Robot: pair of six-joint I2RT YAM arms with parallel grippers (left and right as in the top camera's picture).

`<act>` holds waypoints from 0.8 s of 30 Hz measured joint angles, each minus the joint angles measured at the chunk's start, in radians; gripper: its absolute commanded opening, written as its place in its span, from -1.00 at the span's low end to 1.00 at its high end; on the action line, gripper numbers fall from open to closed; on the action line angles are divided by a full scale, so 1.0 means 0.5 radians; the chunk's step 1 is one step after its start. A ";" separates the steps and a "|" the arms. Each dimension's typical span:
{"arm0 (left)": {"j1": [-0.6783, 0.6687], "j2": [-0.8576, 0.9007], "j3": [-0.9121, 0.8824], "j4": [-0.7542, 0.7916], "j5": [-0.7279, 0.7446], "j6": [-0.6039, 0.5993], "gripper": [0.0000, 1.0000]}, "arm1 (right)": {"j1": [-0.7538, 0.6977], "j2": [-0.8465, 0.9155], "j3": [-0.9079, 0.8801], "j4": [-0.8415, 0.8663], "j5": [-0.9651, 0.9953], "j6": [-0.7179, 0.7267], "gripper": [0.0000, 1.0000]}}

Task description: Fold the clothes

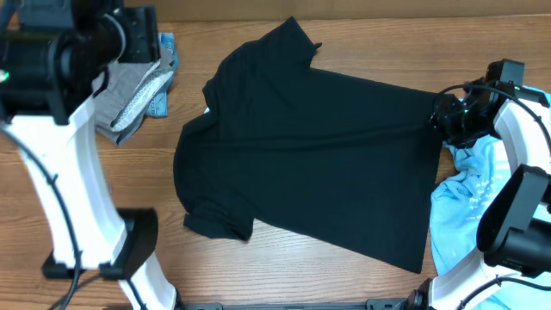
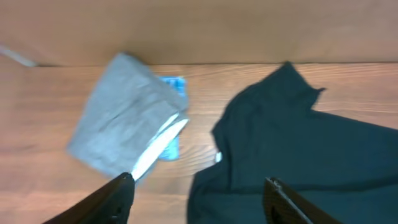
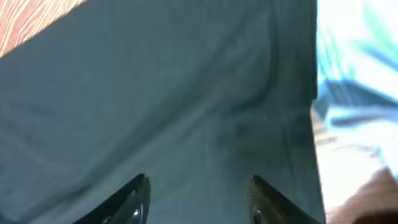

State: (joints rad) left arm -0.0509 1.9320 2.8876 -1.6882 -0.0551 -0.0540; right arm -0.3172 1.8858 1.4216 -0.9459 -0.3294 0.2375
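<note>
Black T-shirt [image 1: 318,155] lies spread flat mid-bench [image 1: 284,280], grey pieces [image 1: 138,95] beside one end, light-blue T-shirt [image 1: 469,207] at the other. Left tool [image 2: 199,180] jaws apart, empty. Right tool [image 3: 198,180] jaws apart, empty, over the black fabric.

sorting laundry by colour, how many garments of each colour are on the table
black T-shirt: 1
grey folded piece: 1
light blue: 2, a crumpled shirt at the right and a blue piece peeking from under the grey one
total: 4
</note>
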 measured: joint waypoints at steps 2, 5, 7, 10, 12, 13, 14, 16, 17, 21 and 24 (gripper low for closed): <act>0.001 -0.136 -0.132 0.002 -0.058 -0.014 0.50 | 0.000 -0.084 -0.001 -0.072 -0.021 -0.007 0.09; 0.001 -0.342 -0.424 0.014 -0.064 -0.054 0.48 | 0.005 -0.319 0.000 -0.180 -0.069 -0.020 0.15; 0.001 -0.432 -0.668 0.004 -0.059 -0.092 0.40 | 0.015 -0.488 0.000 -0.282 -0.102 -0.024 0.27; 0.011 -0.465 -1.138 0.006 0.054 -0.137 0.11 | 0.062 -0.781 0.013 -0.484 -0.140 -0.017 0.31; 0.014 -0.412 -1.482 0.045 0.193 -0.137 0.10 | 0.089 -0.894 0.026 -0.610 -0.157 -0.001 0.31; 0.008 -0.373 -1.792 0.079 0.294 -0.118 0.10 | 0.099 -0.918 0.030 -0.726 -0.154 0.016 0.31; -0.008 -0.349 -1.926 0.115 0.332 -0.103 0.12 | 0.099 -0.913 0.008 -0.740 -0.149 0.030 0.31; -0.047 -0.338 -2.261 0.260 0.383 -0.081 0.13 | 0.099 -0.894 -0.055 -0.733 -0.139 0.040 0.31; -0.074 -0.338 -2.403 0.311 0.391 -0.080 0.13 | 0.099 -0.880 -0.105 -0.729 -0.137 0.043 0.31; -0.151 -0.336 -2.878 0.541 0.412 -0.082 0.22 | 0.098 -0.815 -0.325 -0.638 -0.121 0.053 0.31; -0.129 -0.336 -3.117 0.722 0.417 -0.089 0.31 | 0.098 -0.790 -0.523 -0.517 -0.116 0.079 0.33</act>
State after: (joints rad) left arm -0.1154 1.7641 1.3289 -1.3273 0.1535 -0.0982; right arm -0.2684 1.4910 1.1599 -1.2045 -0.3874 0.2771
